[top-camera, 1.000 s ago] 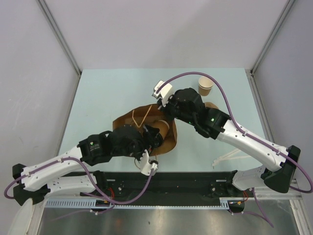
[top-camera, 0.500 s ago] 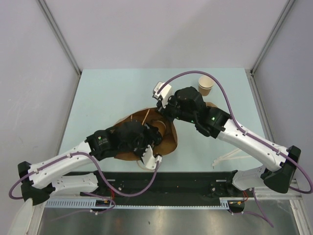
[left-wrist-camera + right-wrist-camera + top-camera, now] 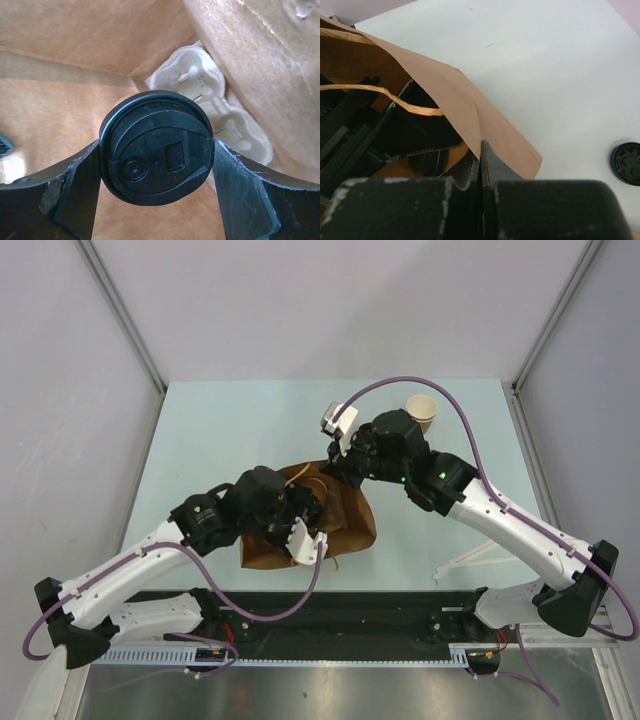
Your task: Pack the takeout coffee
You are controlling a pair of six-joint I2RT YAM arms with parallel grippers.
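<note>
Top external: left gripper now deeper in bag — jaws wide around lidded cup (only lid shows); right gripper pinches bag rim; open cup unpacked.

From overhead you see the whole table; both wrist cameras sit close on the paper bag it also shows.

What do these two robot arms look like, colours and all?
Both are alike: the left arm and right arm have slim white links joined by chunky black joints, with a small green light on the black part. A purple cable loops along each, and a white camera block sits at each wrist. The fingers are flat, black and scuffed.
</note>
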